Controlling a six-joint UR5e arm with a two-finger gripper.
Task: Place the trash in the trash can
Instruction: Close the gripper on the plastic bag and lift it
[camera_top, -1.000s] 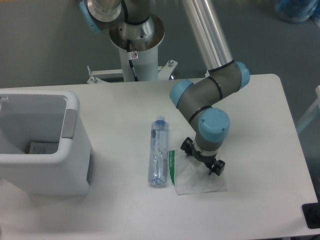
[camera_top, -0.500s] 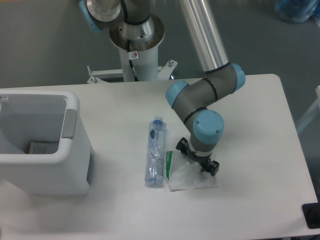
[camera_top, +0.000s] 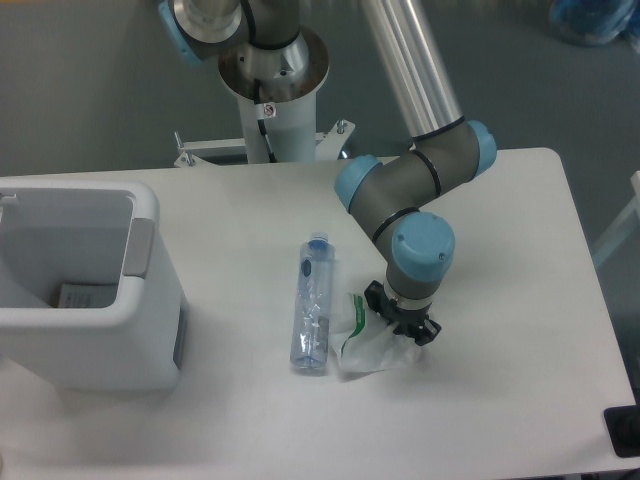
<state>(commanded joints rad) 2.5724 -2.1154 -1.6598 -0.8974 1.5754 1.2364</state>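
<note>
A slim clear bottle (camera_top: 314, 308) with a blue cap lies on the white table, cap pointing away from me. Just to its right is the crinkled translucent plastic bag (camera_top: 366, 346) with a green edge strip, now bunched up and curled. My gripper (camera_top: 400, 322) points straight down onto the bag's upper right part, and its jaws look drawn together on the plastic. The wrist hides the fingertips. The white trash can (camera_top: 152, 262) with a grey side panel stands at the table's left edge, open at the top, well left of the bottle.
The robot's pedestal (camera_top: 271, 92) rises behind the table's back edge. A pale label (camera_top: 76, 296) lies at the bottom of the bin. A dark object (camera_top: 624, 430) sits at the front right corner. The bottle lies between bag and bin.
The gripper's jaws have drawn in on the bag, which went from lying flat to being crumpled with its green strip curled. The bottle was nudged slightly left at its bottom end.
</note>
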